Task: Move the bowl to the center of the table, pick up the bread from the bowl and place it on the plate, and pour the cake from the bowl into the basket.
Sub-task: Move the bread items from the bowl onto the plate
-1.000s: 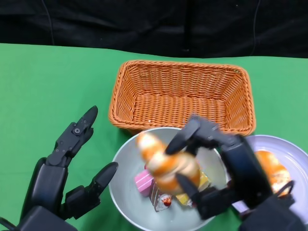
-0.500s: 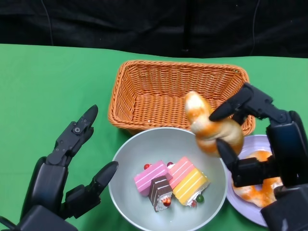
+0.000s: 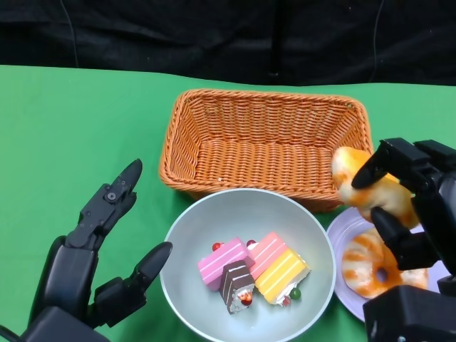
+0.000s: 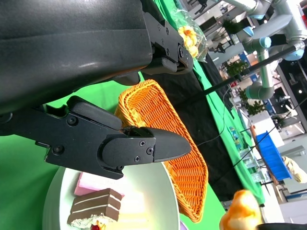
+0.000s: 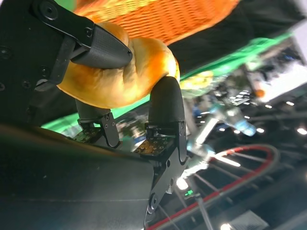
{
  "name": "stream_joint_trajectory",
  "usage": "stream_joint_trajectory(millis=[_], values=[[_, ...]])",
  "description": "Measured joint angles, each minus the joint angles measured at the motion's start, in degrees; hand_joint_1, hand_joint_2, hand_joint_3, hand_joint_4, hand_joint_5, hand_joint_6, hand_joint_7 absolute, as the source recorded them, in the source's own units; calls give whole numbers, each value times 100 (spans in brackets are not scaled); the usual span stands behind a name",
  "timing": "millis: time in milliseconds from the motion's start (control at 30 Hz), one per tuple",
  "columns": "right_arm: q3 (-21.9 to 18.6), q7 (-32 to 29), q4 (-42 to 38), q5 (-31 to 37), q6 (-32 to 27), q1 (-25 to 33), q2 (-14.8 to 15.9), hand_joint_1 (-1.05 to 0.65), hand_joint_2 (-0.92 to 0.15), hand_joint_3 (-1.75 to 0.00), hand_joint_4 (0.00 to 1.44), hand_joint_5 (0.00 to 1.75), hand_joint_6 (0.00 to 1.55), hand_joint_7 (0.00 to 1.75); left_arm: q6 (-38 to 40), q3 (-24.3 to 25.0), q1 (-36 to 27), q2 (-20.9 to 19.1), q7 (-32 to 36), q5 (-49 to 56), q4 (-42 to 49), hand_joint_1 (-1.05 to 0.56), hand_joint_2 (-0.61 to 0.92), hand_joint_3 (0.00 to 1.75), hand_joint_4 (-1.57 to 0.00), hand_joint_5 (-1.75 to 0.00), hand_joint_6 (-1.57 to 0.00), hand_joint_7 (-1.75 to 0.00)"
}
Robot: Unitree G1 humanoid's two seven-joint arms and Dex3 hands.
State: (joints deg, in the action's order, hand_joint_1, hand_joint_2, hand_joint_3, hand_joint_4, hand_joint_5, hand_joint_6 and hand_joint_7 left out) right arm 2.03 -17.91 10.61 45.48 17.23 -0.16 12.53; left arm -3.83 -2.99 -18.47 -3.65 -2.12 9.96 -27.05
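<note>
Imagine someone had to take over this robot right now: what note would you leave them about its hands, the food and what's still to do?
Right hand: holds a piece of bread in the air, above the near right corner of the basket and the plate's edge.
Left hand: open, holding nothing, beside the bowl on its left.
Bowl: in front of the basket, holding only cake pieces.
Plate: right of the bowl, one bread already lying on it.
Done: bowl looks placed, bread lifted out.
Left: set the held bread on the plate, then pour the cake into the basket, which looks empty.
</note>
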Motion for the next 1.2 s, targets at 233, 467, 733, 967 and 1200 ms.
stream_joint_trajectory(millis=[233, 467, 733, 967, 1200], values=[[51, -380, -386, 715, -721, -113, 106, -9, -22, -145, 100, 175, 86, 150, 31, 38, 19, -50, -37, -63, -18, -63, 92, 48, 0, -66, -24, 0], [167, -143, -489, 926, -1574, -87, 166, -10, -29, -130, 96, 175, 74, 171, 31, 37, 70, -85, -64, -66, -18, -63, 92, 49, 0, -65, -24, 0], [347, 419, -413, 996, -2190, 111, 306, -11, -38, -113, 91, 175, 67, 175, 32, 36, 0, -93, -86, -67, -47, -64, 92, 48, -1, -66, -25, -1], [483, 709, -239, 992, -2374, 143, 376, -12, -40, -109, 91, 175, 66, 175, 32, 31, -15, -93, -87, -66, -66, -64, 92, 48, -1, -67, -25, -1], [506, 896, -170, 978, -2512, 144, 418, -18, -50, -86, 82, 150, 65, 123, 33, 31, -28, -93, -87, -67, -68, -62, 92, 47, 0, -67, -24, 0]])
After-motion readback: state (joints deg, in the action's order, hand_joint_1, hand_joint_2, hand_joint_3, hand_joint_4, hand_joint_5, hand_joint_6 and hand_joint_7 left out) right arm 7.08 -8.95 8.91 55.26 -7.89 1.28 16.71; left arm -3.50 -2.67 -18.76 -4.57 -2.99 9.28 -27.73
